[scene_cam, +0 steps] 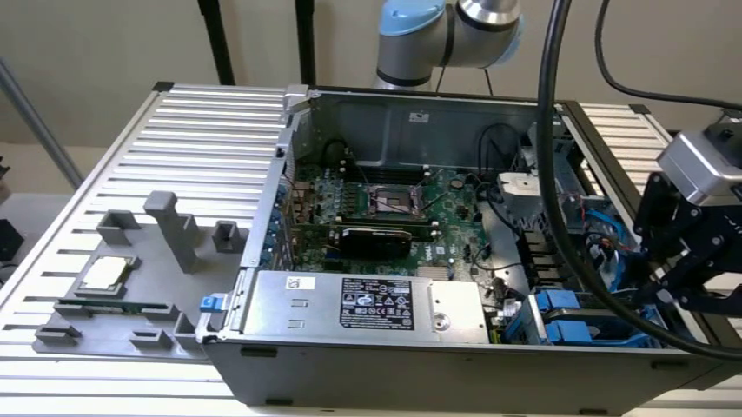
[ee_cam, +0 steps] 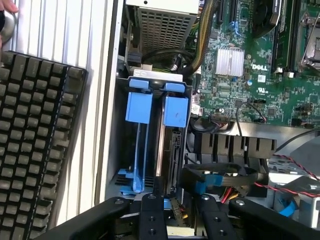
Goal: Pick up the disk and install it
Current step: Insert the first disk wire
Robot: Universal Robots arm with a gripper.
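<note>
The disk stands on edge in the drive bay at the corner of the open computer case. Its silver side and dark circuit board face show between blue plastic rails. Beside it a second blue rail spans an open slot. My gripper hovers just over the end of the bay, its two black fingers apart with nothing between them, not touching the disk. In the exterior view the gripper hangs at the right, above the blue bay.
A large silver box with a black label lies at the case front. The green motherboard fills the middle. A thick black cable crosses over the bay. A grey fixture holding a square chip sits on the left. A keyboard lies beside the case.
</note>
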